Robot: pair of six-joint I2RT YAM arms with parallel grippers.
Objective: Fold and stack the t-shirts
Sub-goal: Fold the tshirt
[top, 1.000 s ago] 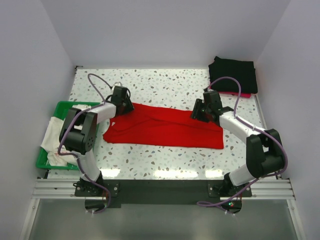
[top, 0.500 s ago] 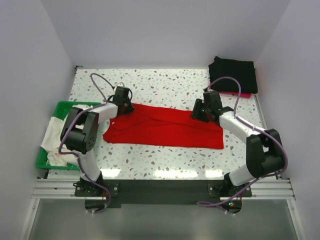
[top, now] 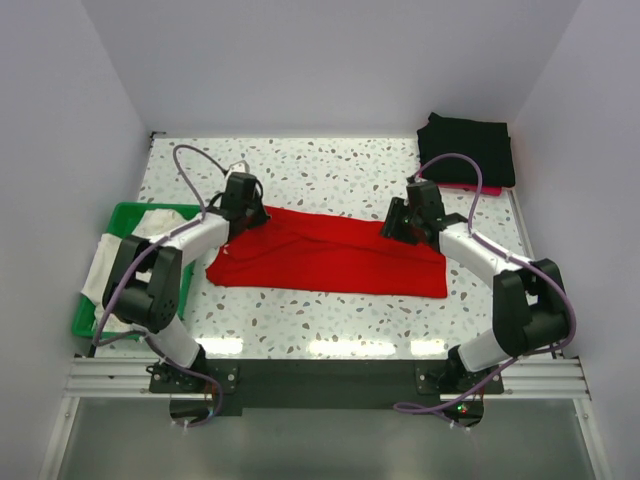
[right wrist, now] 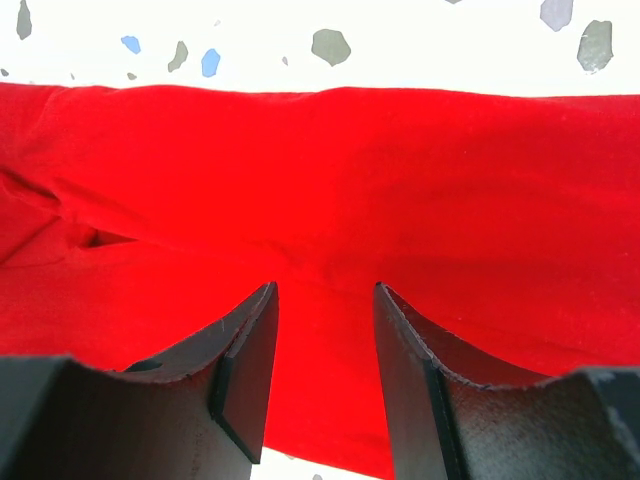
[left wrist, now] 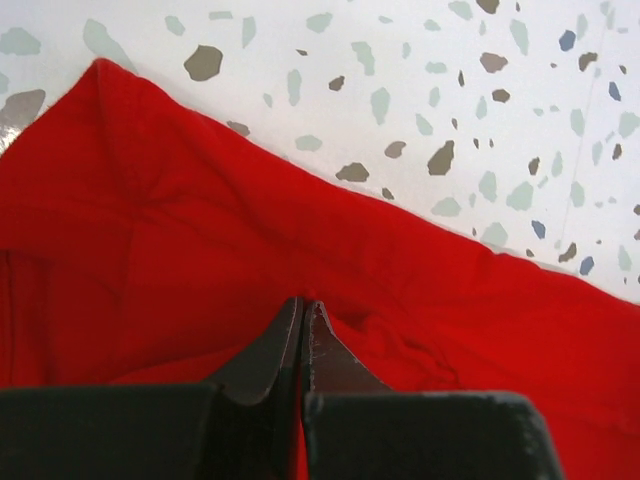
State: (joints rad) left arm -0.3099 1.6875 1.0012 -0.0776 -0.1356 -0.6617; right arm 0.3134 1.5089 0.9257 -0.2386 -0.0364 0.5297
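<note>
Jaws of left gripper (left wrist: 302,305) pinch the upper-left edge of the plain bright red cloth t-shirt (top: 330,260) lying mid-frame, right gripper (right wrist: 325,290) jaws spread over its upper-right edge; judged limp, light, best taken at edges.

Two white arms (top: 196,236) with bulky black joints (top: 150,288), looping purple cables (top: 450,156), and matte black wedge-shaped claw fingers (right wrist: 248,352), bolted to a black base plate (top: 320,380).

One red t-shirt (top: 330,255), one white t-shirt (top: 105,265), one black folded stack (top: 468,145), one green basket (top: 125,213).
</note>
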